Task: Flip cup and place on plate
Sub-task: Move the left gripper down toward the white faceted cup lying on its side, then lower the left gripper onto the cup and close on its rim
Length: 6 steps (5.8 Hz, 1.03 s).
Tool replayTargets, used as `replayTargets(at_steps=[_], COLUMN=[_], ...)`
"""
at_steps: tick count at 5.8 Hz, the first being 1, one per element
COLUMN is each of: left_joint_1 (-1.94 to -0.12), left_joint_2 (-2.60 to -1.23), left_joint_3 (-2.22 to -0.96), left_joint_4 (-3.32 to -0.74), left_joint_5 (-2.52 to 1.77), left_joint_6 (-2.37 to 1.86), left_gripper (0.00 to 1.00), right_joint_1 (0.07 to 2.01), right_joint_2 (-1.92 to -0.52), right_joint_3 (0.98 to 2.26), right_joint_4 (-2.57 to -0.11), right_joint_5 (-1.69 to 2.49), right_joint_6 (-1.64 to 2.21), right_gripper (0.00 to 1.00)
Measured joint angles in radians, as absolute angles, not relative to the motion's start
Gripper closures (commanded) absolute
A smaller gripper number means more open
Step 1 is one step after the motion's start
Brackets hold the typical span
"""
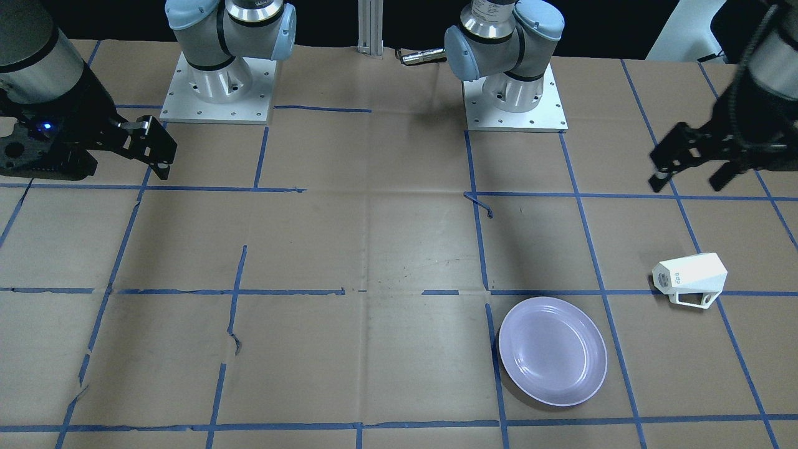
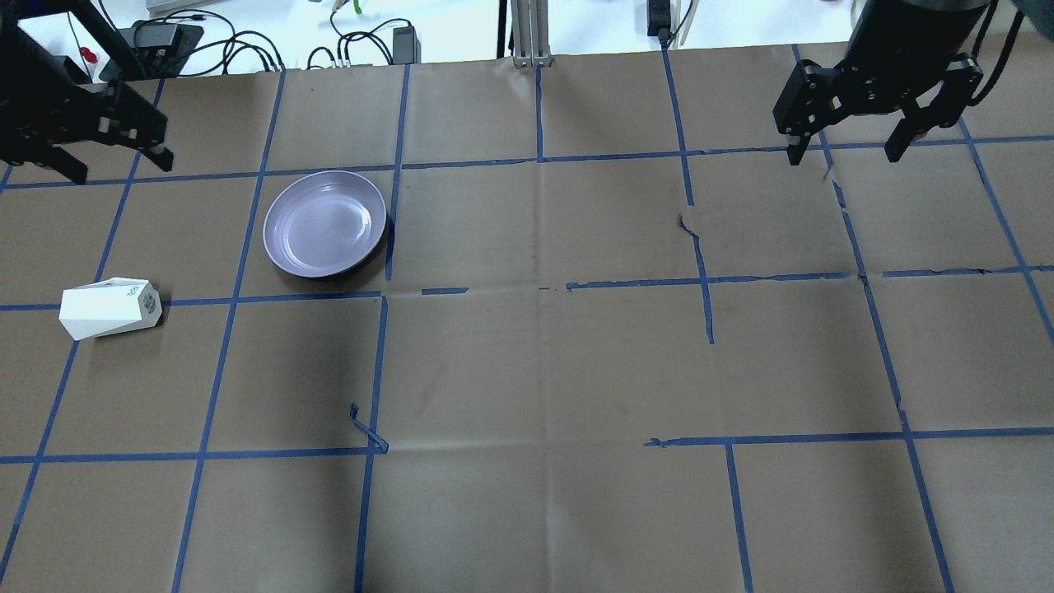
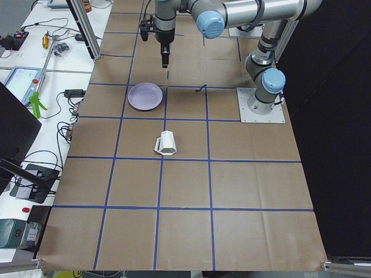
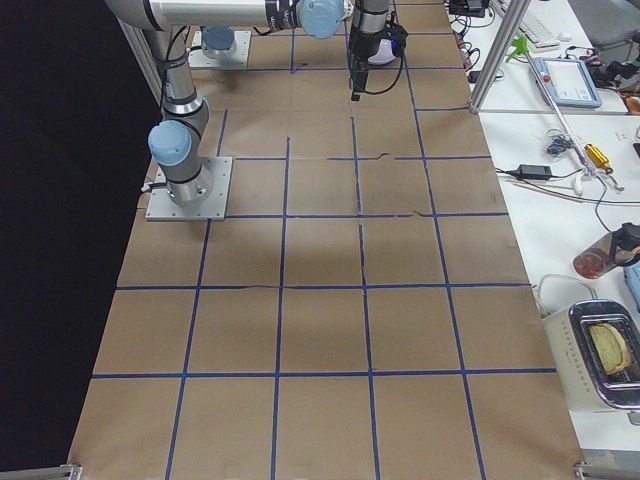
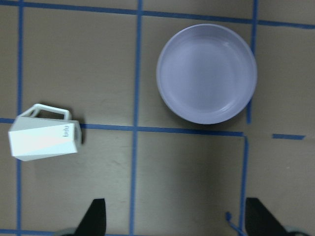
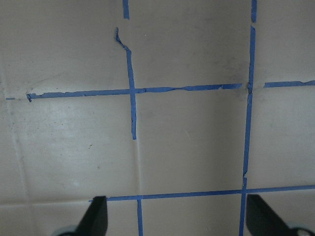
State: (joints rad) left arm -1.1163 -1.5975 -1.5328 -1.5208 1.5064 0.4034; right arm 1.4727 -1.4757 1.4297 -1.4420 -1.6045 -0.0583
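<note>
Surface [image 2: 535, 371] is overhung by the left claw [image 2: 119, 163] and right claw [image 2: 844, 155], both spread open, while the plate [image 2: 325, 224] is set flat on the robot's left half and the cup [image 2: 109, 308] is laid on its side near it, not touching.

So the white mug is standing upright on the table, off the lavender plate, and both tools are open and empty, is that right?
Not quite. The white mug is lying on its side, not upright, as the left wrist view shows. It is off the lavender plate, and the left tool and right tool are open and empty.
</note>
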Motion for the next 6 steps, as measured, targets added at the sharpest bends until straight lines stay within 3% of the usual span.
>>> replayTargets(at_steps=[3, 6], left_joint_1=[-0.736, -0.631], left_joint_2=[-1.755, -1.902], left_joint_3=[-1.408, -1.312], left_joint_4=[-1.514, -1.536], left_joint_5=[1.505, 1.452], left_joint_6=[0.981, 1.12], left_gripper=[0.0, 0.0], right_joint_1=[1.473, 1.473], right_joint_2=[-1.476, -1.476], right_joint_3=[1.43, 1.43], right_joint_4=[-1.442, -1.442], right_joint_5=[-1.605, -1.605], right_joint_6=[-0.058, -0.058], right_gripper=[0.0, 0.0])
